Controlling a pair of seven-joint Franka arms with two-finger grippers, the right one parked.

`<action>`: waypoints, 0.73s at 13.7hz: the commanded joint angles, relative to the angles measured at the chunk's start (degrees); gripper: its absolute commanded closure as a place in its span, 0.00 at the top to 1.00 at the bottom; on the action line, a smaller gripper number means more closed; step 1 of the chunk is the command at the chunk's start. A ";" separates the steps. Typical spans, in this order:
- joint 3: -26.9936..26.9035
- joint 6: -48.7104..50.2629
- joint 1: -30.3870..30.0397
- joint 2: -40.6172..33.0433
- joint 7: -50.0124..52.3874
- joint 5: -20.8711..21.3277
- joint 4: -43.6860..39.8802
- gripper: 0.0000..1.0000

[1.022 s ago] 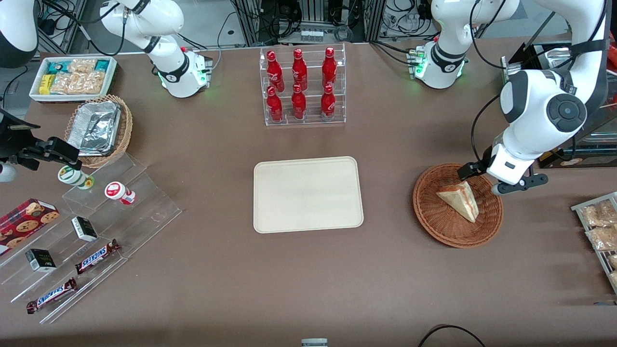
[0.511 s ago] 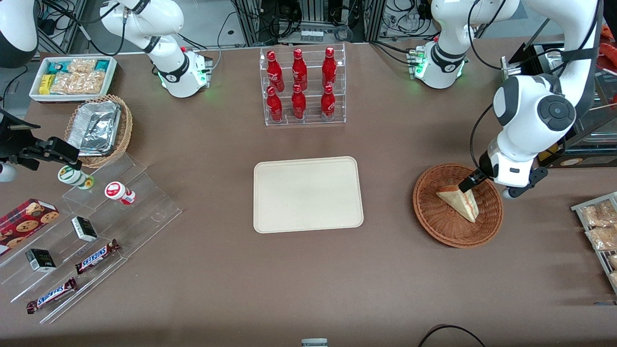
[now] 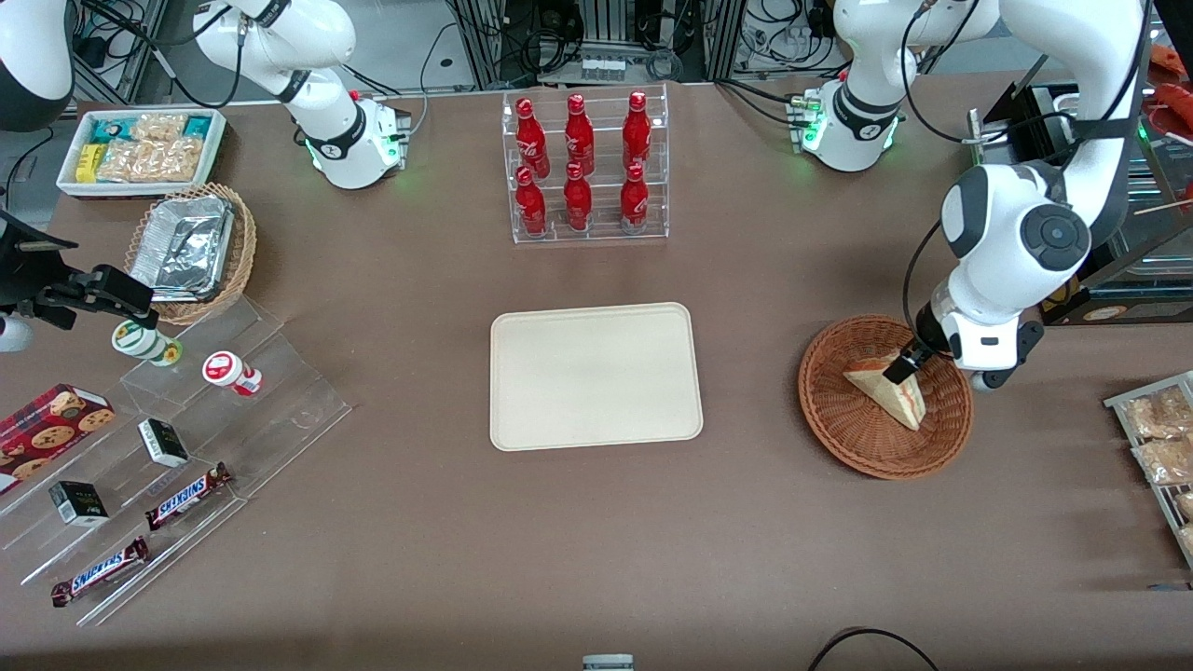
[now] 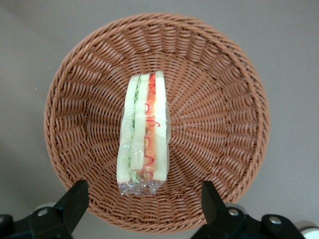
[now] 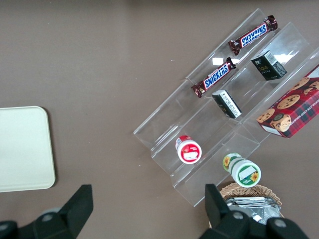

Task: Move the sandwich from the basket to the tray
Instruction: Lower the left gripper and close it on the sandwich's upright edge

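Our claw (image 3: 906, 366) has dropped lower over the basket (image 3: 843, 433) at the frame's right, fingers (image 4: 75, 201) spread wide well above the sandwich (image 3: 887, 389), which lies untouched inside; the tray (image 3: 595, 375) sits mid-bench.

In the front view the gripper (image 3: 918, 365) is largely hidden beneath the arm's wrist — only one dark finger shows, covering part of the sandwich (image 3: 885, 390) in the basket (image 3: 839, 429)
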State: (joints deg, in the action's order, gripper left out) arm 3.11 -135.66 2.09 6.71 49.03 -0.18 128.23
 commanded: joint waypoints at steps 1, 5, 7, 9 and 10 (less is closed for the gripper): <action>0.06 -1.28 0.11 1.46 1.59 0.61 0.26 1.00; -0.03 -3.38 0.02 4.36 1.68 0.70 0.17 1.00; -0.21 -3.82 -0.15 5.77 1.68 0.70 0.09 1.00; -0.29 -4.61 -0.42 6.65 1.68 0.70 0.17 1.00; -0.30 -5.23 -0.51 7.09 1.68 0.62 0.17 1.00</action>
State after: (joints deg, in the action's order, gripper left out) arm 2.79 -139.16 1.86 13.11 49.40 -0.15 128.29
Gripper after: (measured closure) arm 0.000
